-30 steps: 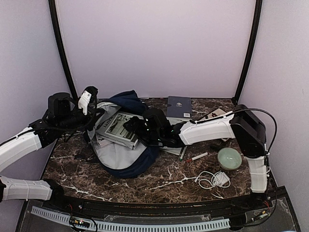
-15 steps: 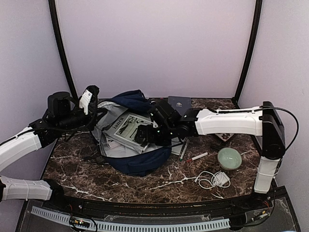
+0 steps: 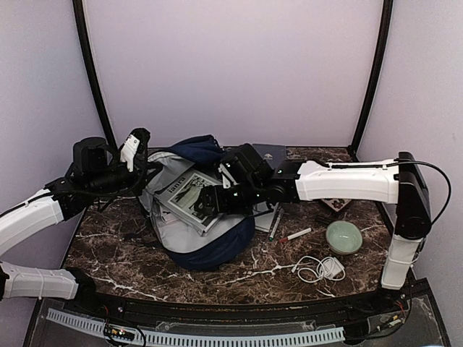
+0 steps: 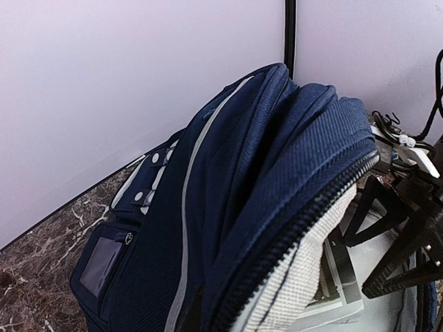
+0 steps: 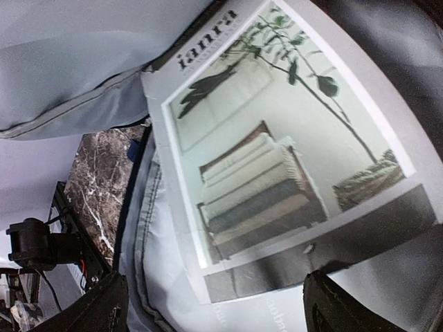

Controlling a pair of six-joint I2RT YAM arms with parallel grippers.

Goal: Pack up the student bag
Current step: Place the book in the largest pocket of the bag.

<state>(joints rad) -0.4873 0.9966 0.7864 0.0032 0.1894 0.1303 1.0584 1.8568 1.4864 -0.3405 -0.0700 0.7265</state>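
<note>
The student bag [image 3: 211, 248] lies open in the middle of the table, navy outside with pale grey lining [image 5: 69, 62]. A magazine [image 3: 182, 192] with a sofa-and-plant cover [image 5: 277, 138] rests inside the opening. My left gripper [image 3: 145, 168] is shut on the bag's upper rim at the left and holds it raised. In the left wrist view the navy fabric and zip [image 4: 228, 194] fill the frame and hide my fingers. My right gripper [image 5: 218, 311] hovers open over the magazine's lower edge, its dark fingertips [image 5: 104, 304] far apart.
A dark blue notebook [image 3: 269, 155] lies behind the bag. To the right are a green pen [image 3: 275, 228], a red-capped marker [image 3: 295, 235], a green bowl [image 3: 343, 237] and a coiled white cable [image 3: 318, 269]. The right arm stretches across the table's middle.
The right arm has stretched out and its elbow has swung to the far right. The magazine has tipped slightly deeper into the bag. The left arm has stayed put.
</note>
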